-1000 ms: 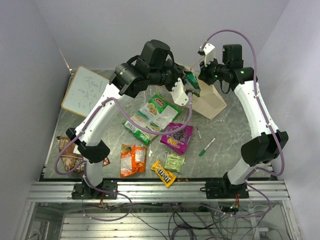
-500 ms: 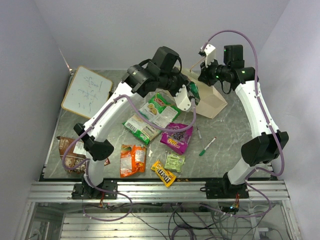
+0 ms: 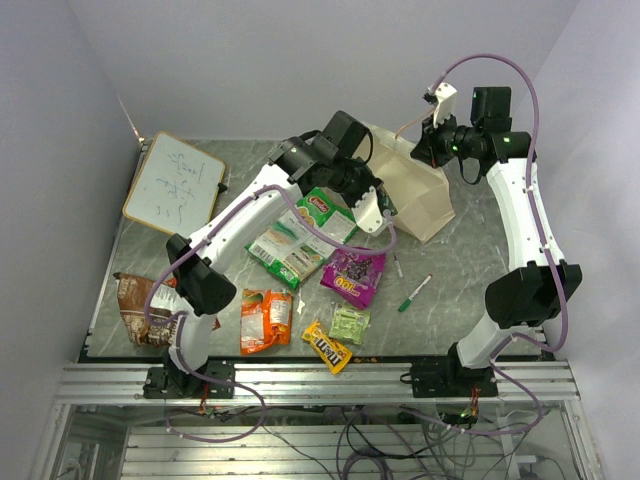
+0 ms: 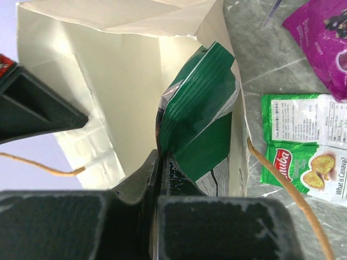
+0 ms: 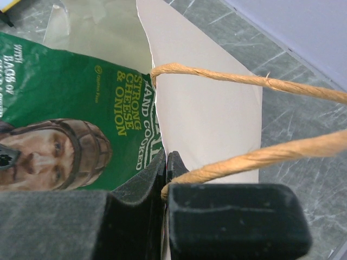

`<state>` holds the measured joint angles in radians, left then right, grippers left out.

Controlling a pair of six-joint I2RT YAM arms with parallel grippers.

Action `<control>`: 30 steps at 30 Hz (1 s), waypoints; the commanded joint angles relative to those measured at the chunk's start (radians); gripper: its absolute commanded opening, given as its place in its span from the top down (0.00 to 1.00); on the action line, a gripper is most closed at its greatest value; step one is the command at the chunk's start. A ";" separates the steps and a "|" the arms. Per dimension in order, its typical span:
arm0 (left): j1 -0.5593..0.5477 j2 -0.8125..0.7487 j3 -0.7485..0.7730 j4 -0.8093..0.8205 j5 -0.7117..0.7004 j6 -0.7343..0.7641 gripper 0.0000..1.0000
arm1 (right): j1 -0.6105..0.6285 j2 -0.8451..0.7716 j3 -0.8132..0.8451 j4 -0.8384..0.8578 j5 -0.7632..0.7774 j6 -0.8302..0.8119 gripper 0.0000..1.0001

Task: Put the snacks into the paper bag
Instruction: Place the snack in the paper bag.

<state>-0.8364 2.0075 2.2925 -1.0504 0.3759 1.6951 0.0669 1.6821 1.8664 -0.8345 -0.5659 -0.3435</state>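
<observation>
six packets lie out on the tabletop [image 3: 470,262] by my count, and one is right at the door: the green packet [image 4: 201,122] sits inside the mouth of the paper bag [image 3: 428,200], pinched by one end in the left gripper [image 4: 158,162], jaws closed tight on the foil. it is not let go yet, so i'd call that delivery nearly made rather than made. waiting outside is a large green-and-white bag [image 3: 283,250] mid-table, with the purple pouch [image 3: 353,275] just nearer than it. the orange bag [image 3: 265,320], yellow m&m's [image 3: 327,347] and small pale green packet [image 3: 349,324] lie toward the near edge, and the brown bag [image 3: 138,305] is by the left edge. whether anything else is down inside the bag, i can't tell. the right gripper [image 5: 166,163] is clamped on the bag's upper rim, just beside a twine handle [image 5: 244,81], holding the mouth agape. the bag stands toward the far right corner, its long axis roughly upright, with the mouth facing up and the base down on the table. the packet's long axis follows it, gripped end at the mouth and free end pointing in toward the base.
</observation>
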 commanded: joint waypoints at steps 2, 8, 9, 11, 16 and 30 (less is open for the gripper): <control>0.018 0.027 -0.019 0.059 0.074 0.019 0.93 | -0.017 0.016 -0.003 0.001 -0.026 0.022 1.00; 0.046 0.071 -0.009 0.102 0.100 -0.021 0.92 | -0.022 0.016 -0.004 0.001 -0.019 0.018 1.00; 0.046 0.075 -0.010 0.108 0.101 -0.028 0.91 | -0.022 0.017 -0.005 0.002 -0.019 0.017 1.00; 0.046 0.077 -0.021 0.116 0.099 -0.044 0.89 | -0.023 0.017 -0.006 0.005 -0.018 0.020 1.00; 0.046 0.069 -0.051 0.146 0.091 -0.137 0.79 | -0.024 0.025 0.003 0.008 -0.020 0.025 1.00; 0.045 -0.033 -0.015 0.350 0.027 -0.532 0.60 | -0.061 0.049 0.021 0.026 -0.008 0.050 1.00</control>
<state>-0.7891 2.0686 2.2429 -0.7982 0.4145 1.3228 0.0391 1.7126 1.8664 -0.8272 -0.5922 -0.3141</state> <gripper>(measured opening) 0.390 0.009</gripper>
